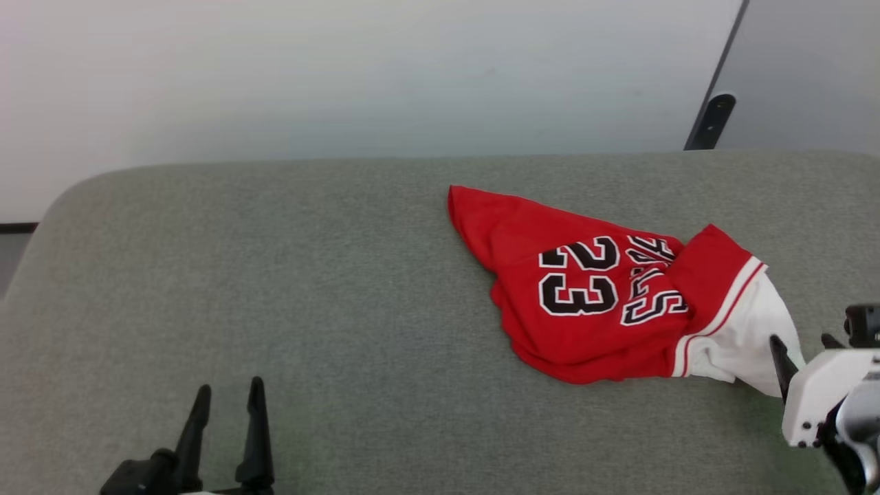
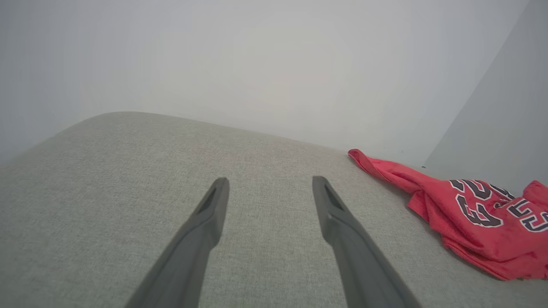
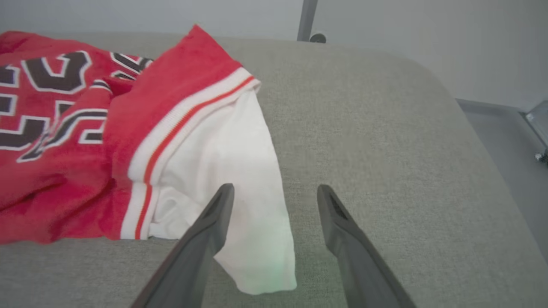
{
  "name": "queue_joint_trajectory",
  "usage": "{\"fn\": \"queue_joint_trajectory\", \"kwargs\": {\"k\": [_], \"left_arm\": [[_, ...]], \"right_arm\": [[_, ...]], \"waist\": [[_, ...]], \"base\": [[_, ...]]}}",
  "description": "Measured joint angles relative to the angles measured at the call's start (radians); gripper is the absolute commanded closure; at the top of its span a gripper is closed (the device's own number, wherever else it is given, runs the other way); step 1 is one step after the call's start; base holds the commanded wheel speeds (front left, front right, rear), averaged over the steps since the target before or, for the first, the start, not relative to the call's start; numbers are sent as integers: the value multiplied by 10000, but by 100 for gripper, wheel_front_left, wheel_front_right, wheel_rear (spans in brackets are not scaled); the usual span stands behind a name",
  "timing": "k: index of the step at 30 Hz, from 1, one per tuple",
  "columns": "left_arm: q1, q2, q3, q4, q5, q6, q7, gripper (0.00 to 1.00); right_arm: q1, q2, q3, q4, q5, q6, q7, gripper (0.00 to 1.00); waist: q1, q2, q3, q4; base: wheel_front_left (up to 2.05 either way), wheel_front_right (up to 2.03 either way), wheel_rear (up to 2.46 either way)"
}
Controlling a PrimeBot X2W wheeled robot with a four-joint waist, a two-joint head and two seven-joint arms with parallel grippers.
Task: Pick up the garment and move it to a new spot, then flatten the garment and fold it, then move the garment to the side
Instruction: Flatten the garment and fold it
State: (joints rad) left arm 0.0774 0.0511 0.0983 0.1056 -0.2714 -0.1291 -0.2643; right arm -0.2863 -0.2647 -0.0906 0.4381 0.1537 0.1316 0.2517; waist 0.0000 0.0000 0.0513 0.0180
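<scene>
Soft, even light is filling the room, throwing only a faint shadow along the near edge of the garment (image 2: 471,231) on the grey cushion (image 2: 107,192). The left wrist view is looking hazy and washed out, while the head view is coming through crisp.

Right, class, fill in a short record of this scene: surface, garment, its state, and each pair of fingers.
surface: grey fabric top
garment: red, white sleeve, "23" print showing
state: crumpled, not folded, on the robot's right
left fingers: open, over bare fabric, apart from the garment
right fingers: open, at the white sleeve's edge, nothing gripped
</scene>
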Motion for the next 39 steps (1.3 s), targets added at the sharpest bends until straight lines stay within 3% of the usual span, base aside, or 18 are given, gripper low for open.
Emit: {"fn": "queue_joint_trajectory", "kwargs": {"k": [7,10,11,13,14,15,27,34,39], "left_arm": [[-116,-2,-178,155,-17,0,0,0],[-128,-2,-211,192,-31,0,0,0],[-138,-2,-221,201,-46,0,0,0],[-155,-2,-232,209,-46,0,0,0],[-155,-2,-228,215,-46,0,0,0],[-159,-2,-234,224,-46,0,0,0],[-179,-4,-146,324,-50,0,0,0],[-179,-4,-88,393,-105,2,0,0],[-256,-6,-92,451,-167,0,0,0]], "right_arm": [[-501,-483,562,591,1292,0,2706,0],[-500,-591,675,775,1473,0,3486,10],[-498,-619,721,780,1536,0,3649,19],[-514,-617,738,757,1572,0,3758,66],[-514,-621,763,748,1574,0,3825,80],[-514,-619,773,721,1603,0,3824,100],[-720,-612,608,-33,1848,0,4683,100],[-480,-566,941,-1912,2088,0,5392,100],[-472,-560,2015,-3482,2454,0,5423,100]], "waist": [[0,0,110,344],[0,0,164,480],[0,0,180,520],[0,0,212,595],[0,0,230,625],[0,0,247,653],[0,0,258,643],[0,0,201,486],[0,0,148,429]], "base": [[0,0,0],[0,0,0],[0,0,0],[0,0,0],[0,0,0],[0,0,0],[0,0,0],[0,0,0],[0,0,0]]}}
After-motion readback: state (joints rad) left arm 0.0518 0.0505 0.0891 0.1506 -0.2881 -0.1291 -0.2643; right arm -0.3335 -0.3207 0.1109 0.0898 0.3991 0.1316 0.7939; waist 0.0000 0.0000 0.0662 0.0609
